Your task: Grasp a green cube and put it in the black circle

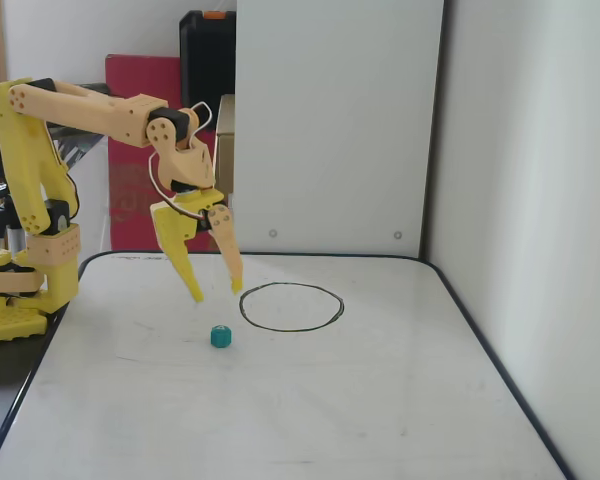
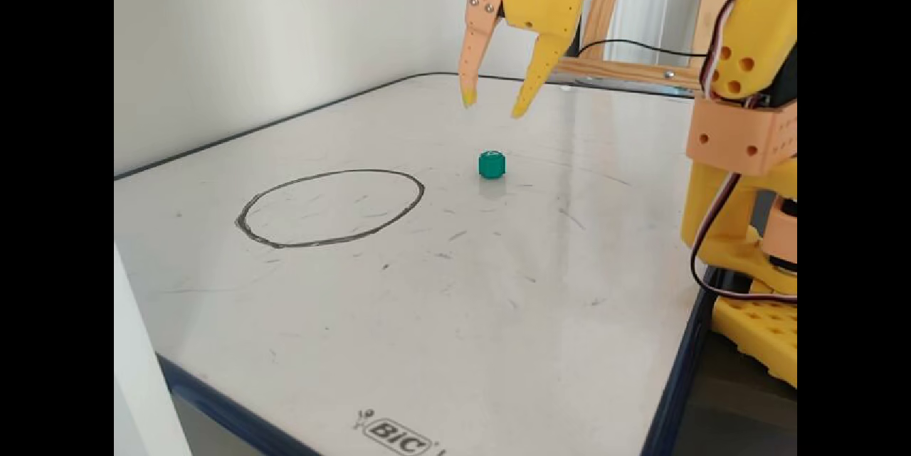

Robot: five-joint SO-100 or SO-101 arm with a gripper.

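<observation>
The green cube sits outside the black circle (well apart); the empty pincer hangs spread above it.

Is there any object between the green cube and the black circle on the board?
No. In both fixed views the stretch of whiteboard between the green cube and the black circle is bare apart from faint marks.
</observation>
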